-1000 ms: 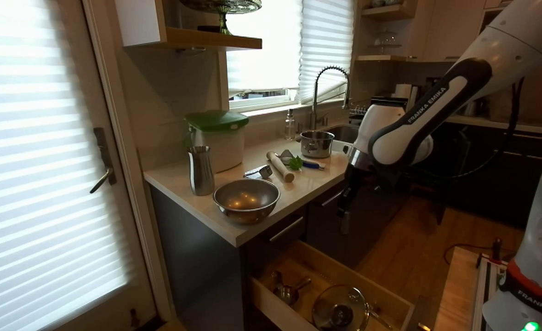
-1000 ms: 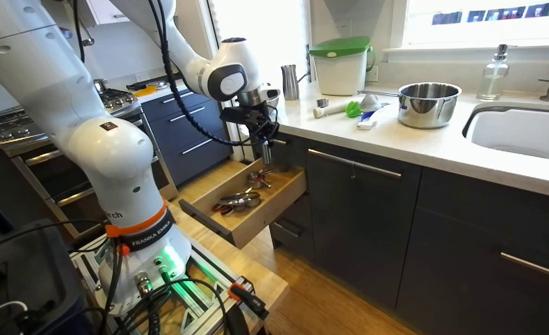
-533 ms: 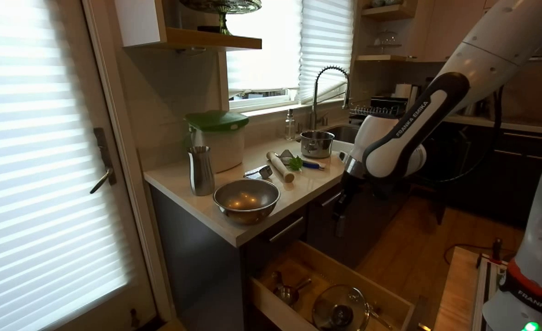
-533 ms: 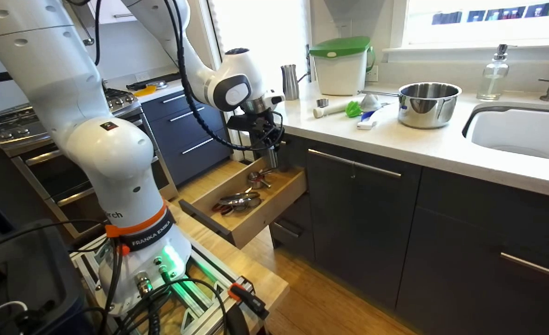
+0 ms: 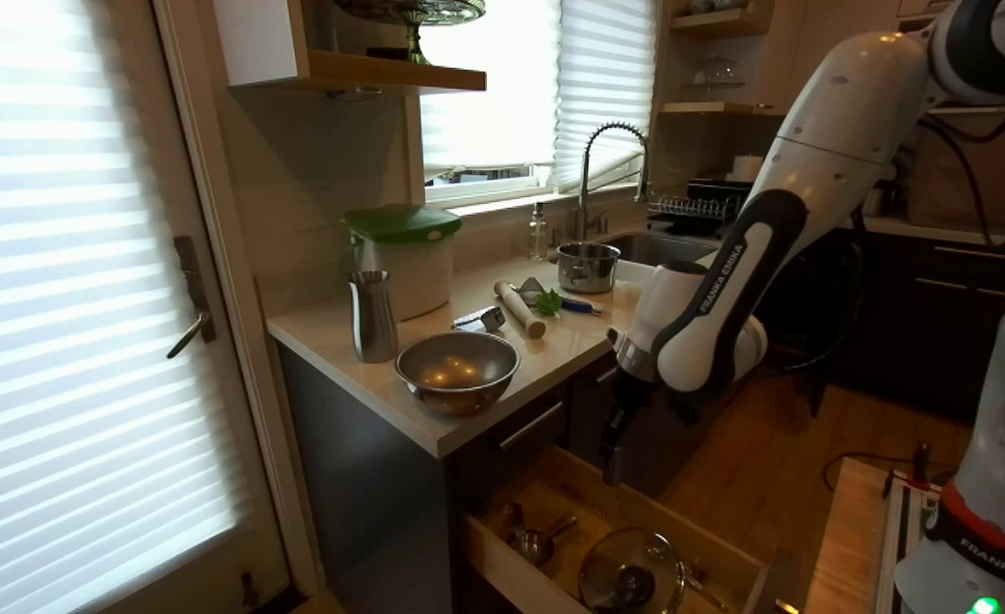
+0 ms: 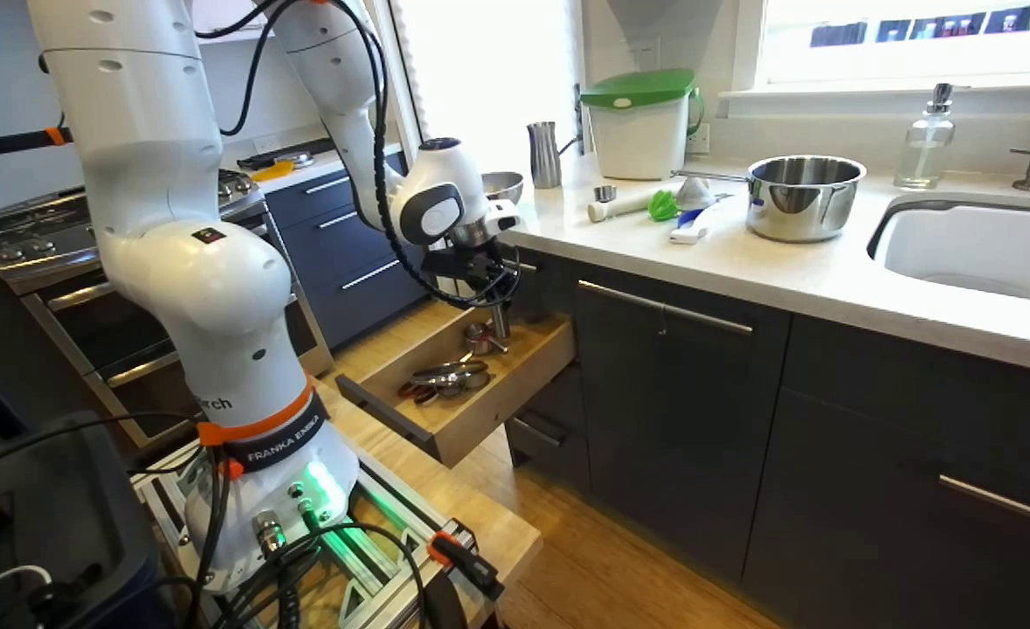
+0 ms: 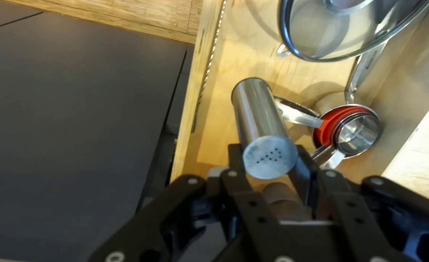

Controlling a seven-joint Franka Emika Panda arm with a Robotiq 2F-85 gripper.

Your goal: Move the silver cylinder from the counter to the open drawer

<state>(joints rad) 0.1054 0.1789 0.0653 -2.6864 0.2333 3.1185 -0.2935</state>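
Above the drawer (image 6: 506, 406), claw (image 7: 270, 155) partly closed, gripping silver cylinder (image 7: 261, 120)

"Your views?"

"My wrist view looks steeply down, close up, past my fingers (image 7: 237, 178) into the drawer (image 7: 214, 138)."

"And outside?"

"In an exterior view I look along the table (image 5: 570, 341) from its near end toward the faucet (image 5: 583, 205); in an exterior view, down past my nearby base (image 6: 257, 489) at the cabinet fronts (image 6: 672, 402). Both exterior views share table and drawer."
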